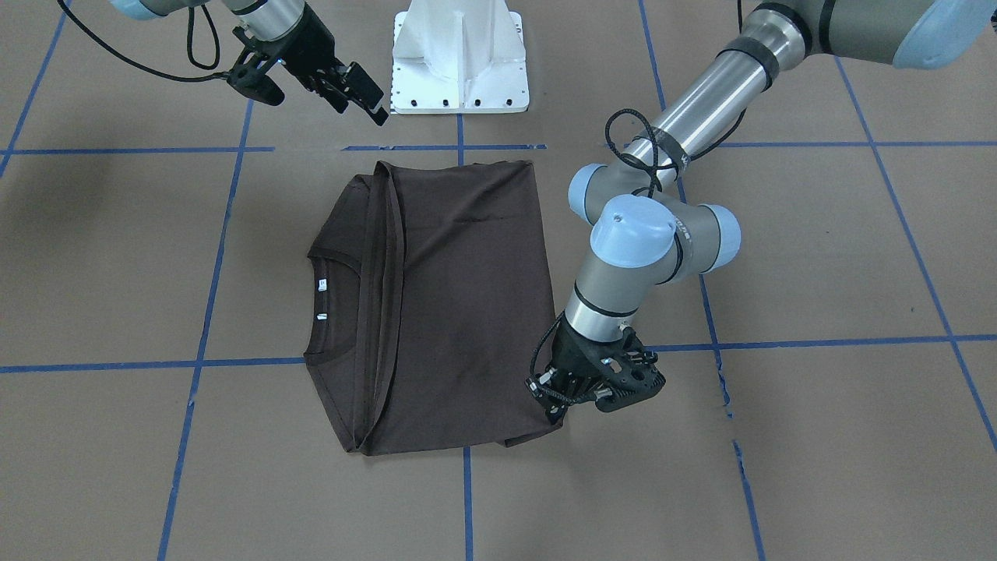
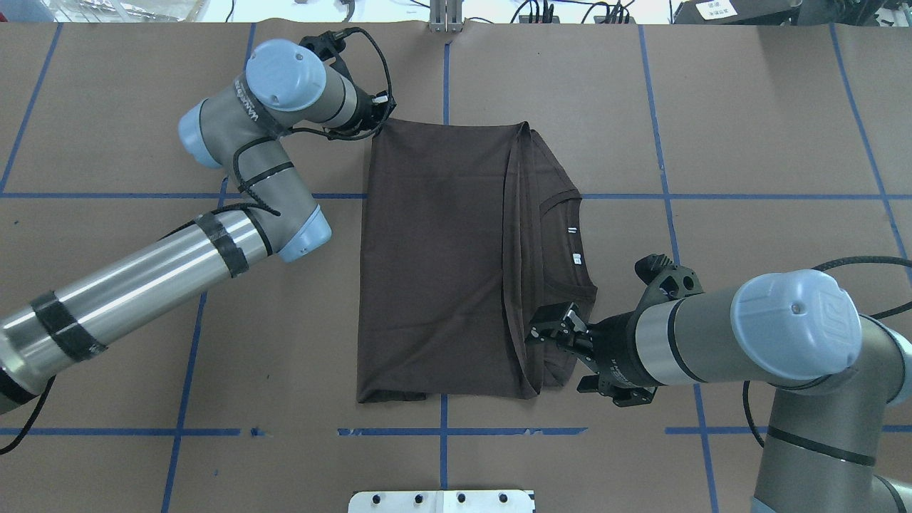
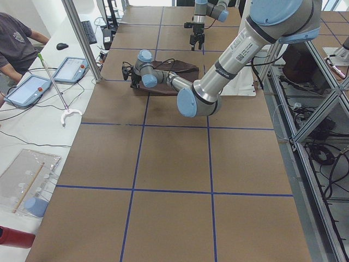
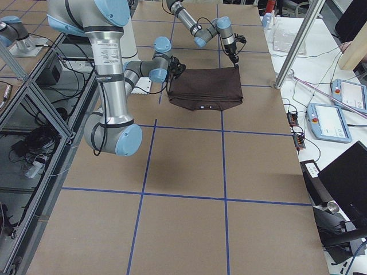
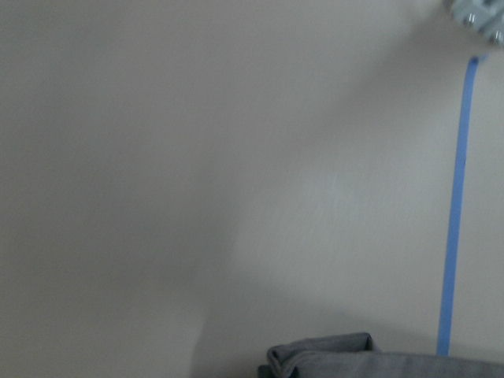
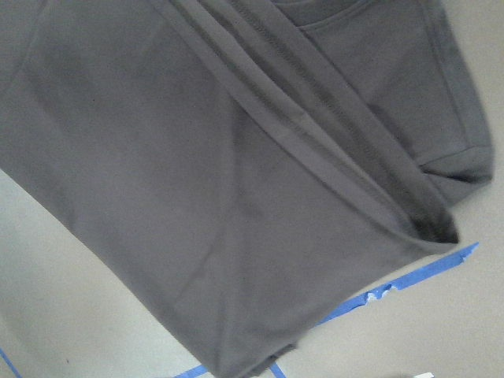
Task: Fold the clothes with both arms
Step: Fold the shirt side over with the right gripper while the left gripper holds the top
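Left gripper (image 1: 557,393) sits low at the T-shirt's far corner, on the operators' side, its fingertips touching or just beside the cloth; whether it pinches that corner I cannot tell. Beside it the dark brown T-shirt (image 2: 442,263) lies flat on the brown table (image 2: 748,142) among blue tape lines (image 2: 748,196), folded to a rough rectangle with one part laid over the other. Its ribbed collar (image 2: 559,203) is on the robot's right side, with two small white labels (image 2: 578,258) showing inside. Right gripper (image 2: 552,329) hangs above the shirt's near corner on that side, jaws wide open, holding nothing.
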Tool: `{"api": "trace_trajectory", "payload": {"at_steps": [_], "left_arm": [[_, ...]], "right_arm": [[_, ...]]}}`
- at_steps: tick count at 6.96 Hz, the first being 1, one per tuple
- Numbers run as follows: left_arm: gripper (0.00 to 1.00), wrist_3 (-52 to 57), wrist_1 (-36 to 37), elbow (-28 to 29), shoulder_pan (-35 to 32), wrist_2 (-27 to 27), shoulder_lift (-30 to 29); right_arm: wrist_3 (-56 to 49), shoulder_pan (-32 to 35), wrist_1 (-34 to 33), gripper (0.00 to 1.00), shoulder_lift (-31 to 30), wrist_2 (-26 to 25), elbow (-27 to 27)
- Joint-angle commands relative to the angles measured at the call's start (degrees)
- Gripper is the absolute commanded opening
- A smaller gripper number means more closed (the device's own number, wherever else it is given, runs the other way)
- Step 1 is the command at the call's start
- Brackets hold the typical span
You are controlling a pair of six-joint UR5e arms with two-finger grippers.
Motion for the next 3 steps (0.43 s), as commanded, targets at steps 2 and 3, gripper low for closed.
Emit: {"api": "trace_trajectory", "payload": {"at_steps": [2, 3], "left_arm": [[0.55, 0.4, -0.5, -15.5, -0.6, -7.8, 9.3], [0.55, 0.5, -0.5, -24.3, -0.6, -10.6, 16.6]], "right_arm": [[-5.4, 0.1, -1.4, 1.0, 8.0, -4.7, -11.6], [-11.2, -0.1, -7.9, 1.0, 11.3, -4.7, -13.6]]}}
